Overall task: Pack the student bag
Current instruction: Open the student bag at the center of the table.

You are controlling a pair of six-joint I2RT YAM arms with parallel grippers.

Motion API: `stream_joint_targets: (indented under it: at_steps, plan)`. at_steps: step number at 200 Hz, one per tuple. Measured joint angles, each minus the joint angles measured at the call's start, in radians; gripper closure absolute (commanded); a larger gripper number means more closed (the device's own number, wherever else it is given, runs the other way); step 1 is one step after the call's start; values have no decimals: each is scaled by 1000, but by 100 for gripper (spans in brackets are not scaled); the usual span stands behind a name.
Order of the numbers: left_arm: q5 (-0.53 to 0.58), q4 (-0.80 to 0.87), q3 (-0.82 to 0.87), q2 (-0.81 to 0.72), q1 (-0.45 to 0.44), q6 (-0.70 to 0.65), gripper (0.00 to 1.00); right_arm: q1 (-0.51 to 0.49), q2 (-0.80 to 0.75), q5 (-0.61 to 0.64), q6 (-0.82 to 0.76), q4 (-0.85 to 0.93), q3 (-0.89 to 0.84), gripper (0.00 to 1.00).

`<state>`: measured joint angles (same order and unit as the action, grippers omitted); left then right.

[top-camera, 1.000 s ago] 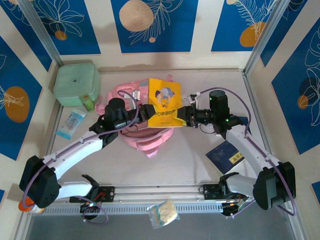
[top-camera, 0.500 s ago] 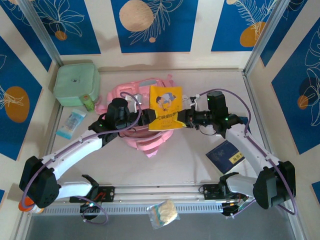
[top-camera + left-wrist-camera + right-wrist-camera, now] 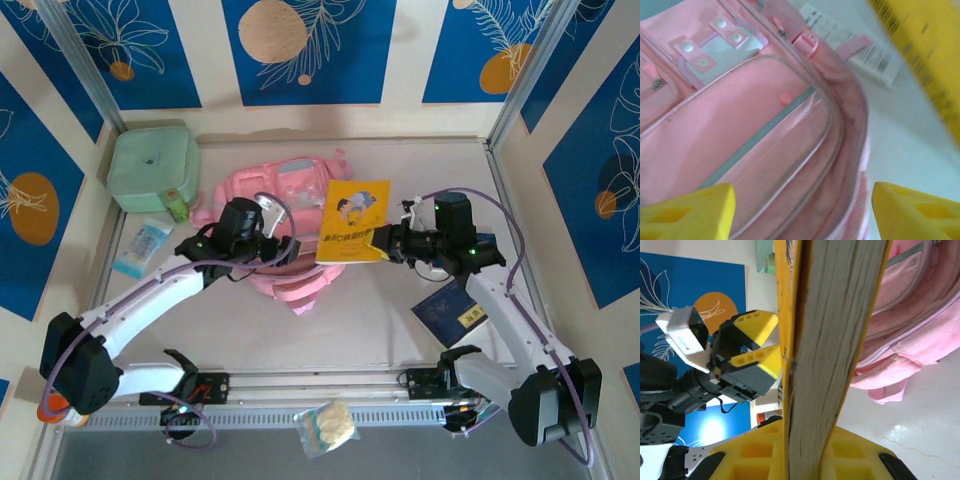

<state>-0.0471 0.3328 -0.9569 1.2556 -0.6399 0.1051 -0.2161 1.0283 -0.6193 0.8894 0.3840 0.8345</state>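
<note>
Student bag (image 3: 290, 195) lies mid-worktop (image 3: 380, 320) beneath my left claw (image 3: 802, 210), spread wide above its rim (ready, I judge, to part the mouth), while my right claw (image 3: 807, 450) pinches the yellow book (image 3: 353, 222) at its right edge for insertion.

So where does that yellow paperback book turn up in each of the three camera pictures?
Top external: the yellow paperback book is near the centre, at the right edge of the pink fabric backpack, gripped by the right claw.
Left wrist: the book is a yellow strip in the top-right corner.
Right wrist: the book is edge-on, running up the middle.
Shared landmark: the backpack, left and centre or upper right.
</note>
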Motion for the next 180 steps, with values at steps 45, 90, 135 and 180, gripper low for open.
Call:
stream_joint_targets:
  at_steps: [45, 90, 135, 180]
  plan:
    - [12, 18, -11, 113, 0, -171, 25, 78, -53, 0, -29, 68, 0, 100]
    - [32, 10, -80, 247, 0, -289, 22, 166, -56, -10, -37, 99, -38, 100]
    - [63, -7, -103, 367, 0, -371, 22, 196, -54, -11, -37, 110, -53, 100]
    - [79, -31, -119, 455, -4, -410, 29, 197, -27, -13, -37, 99, -54, 100]
